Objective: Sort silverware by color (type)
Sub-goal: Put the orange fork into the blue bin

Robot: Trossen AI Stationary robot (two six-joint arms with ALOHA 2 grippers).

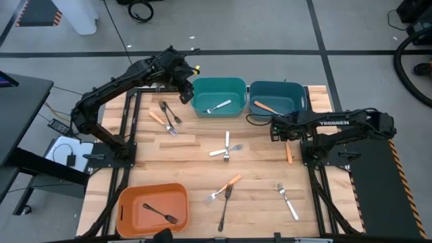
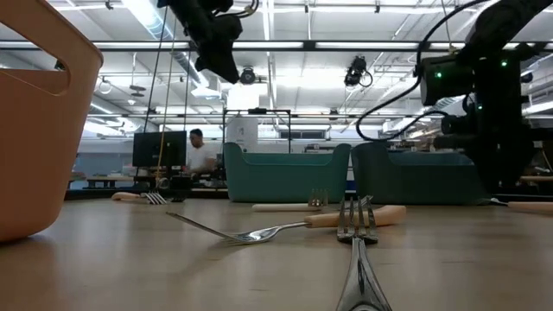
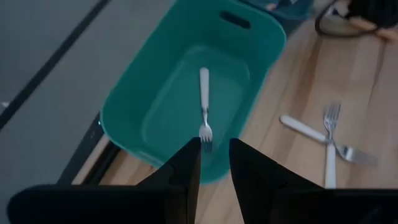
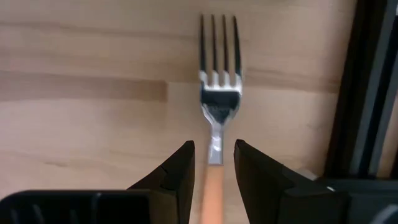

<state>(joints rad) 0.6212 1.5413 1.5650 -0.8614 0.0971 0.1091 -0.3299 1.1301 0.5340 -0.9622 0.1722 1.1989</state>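
My right gripper points down, open, over an orange-handled fork that lies flat on the wood near the table's right edge. Its fingers stand on either side of the fork's neck, apart from it. My left gripper hangs open and empty above the left rim of the green bin, which holds a white-handled fork. The blue bin holds an orange-handled fork. A dark fork lies in the orange bin.
Loose forks lie on the wood: two crossed white-handled ones in the middle, an orange and dark ones at far left, an orange, a dark and a pale one near the front. A cable loops beside the blue bin.
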